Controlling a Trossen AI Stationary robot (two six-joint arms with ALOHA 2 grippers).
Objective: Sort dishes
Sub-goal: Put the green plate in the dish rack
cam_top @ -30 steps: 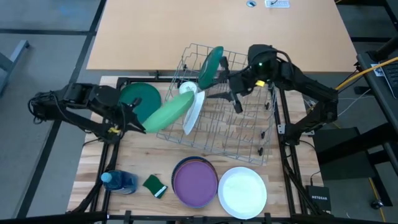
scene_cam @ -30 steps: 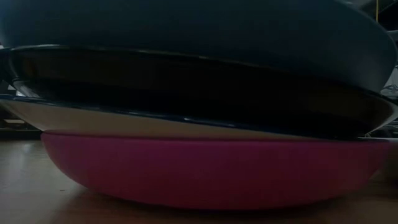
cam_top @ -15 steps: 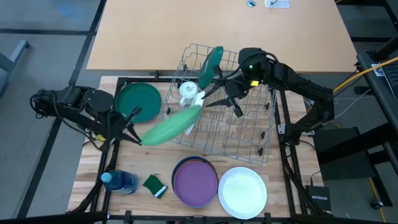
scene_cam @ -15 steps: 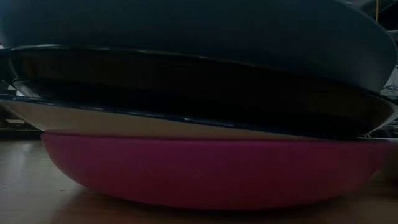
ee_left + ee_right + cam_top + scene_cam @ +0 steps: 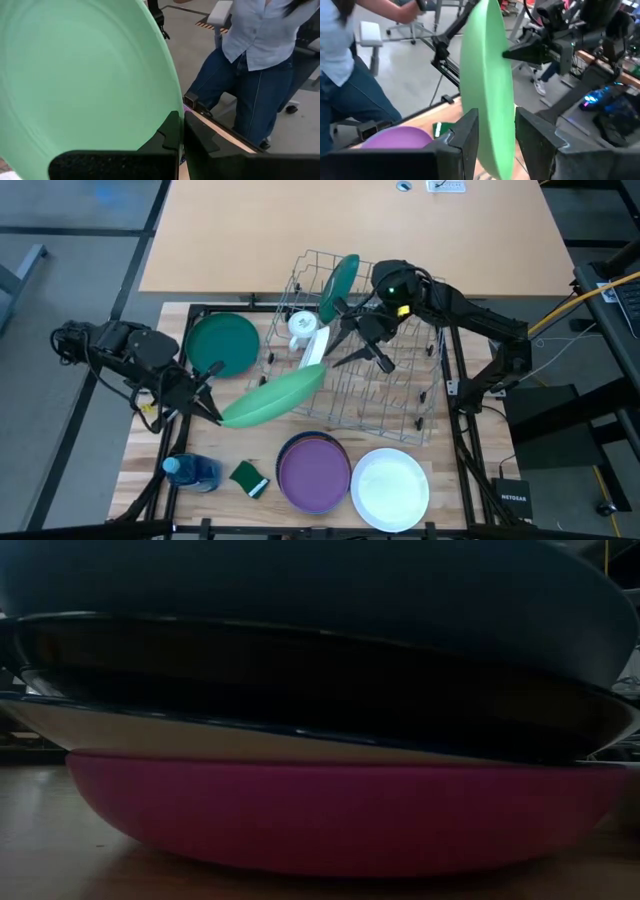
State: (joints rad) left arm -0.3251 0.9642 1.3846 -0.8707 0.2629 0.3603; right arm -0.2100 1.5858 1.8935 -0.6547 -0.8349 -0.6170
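My left gripper [image 5: 207, 406] is shut on a light green plate [image 5: 275, 395], held over the table between the wire dish rack [image 5: 400, 395] and the table's left side. My right gripper [image 5: 345, 345] is open above the rack. In the right wrist view the light green plate [image 5: 487, 95] shows edge-on between my right fingers. A dark green plate [image 5: 222, 343] lies flat on the table at the left. Another green plate [image 5: 340, 285], a white plate [image 5: 314, 348] and a white mug [image 5: 299, 325] stand in the rack. My left gripper pinches the light green plate's rim [image 5: 174, 111] between its two fingers, at the plate's left end. The fingers come from the table's left side, slanting. The plate is lifted clear of the table and tilted, its right end higher. My right gripper stands close to the plate's right end [image 5: 320, 372]; whether it touches it I cannot tell.
A stack of plates, purple on top [image 5: 313, 470], and a white plate [image 5: 390, 487] lie near the front edge; the stack fills the low view [image 5: 340, 820]. A blue bottle [image 5: 190, 470] and a green sponge [image 5: 250, 477] lie at the front left. A person [image 5: 250, 60] stands beyond the table.
My left gripper has drawn the light green plate away from the rack, toward the table's near edge and a little left, and the plate has tipped flatter. My right gripper has moved over the rack toward the table's near edge, after the plate.
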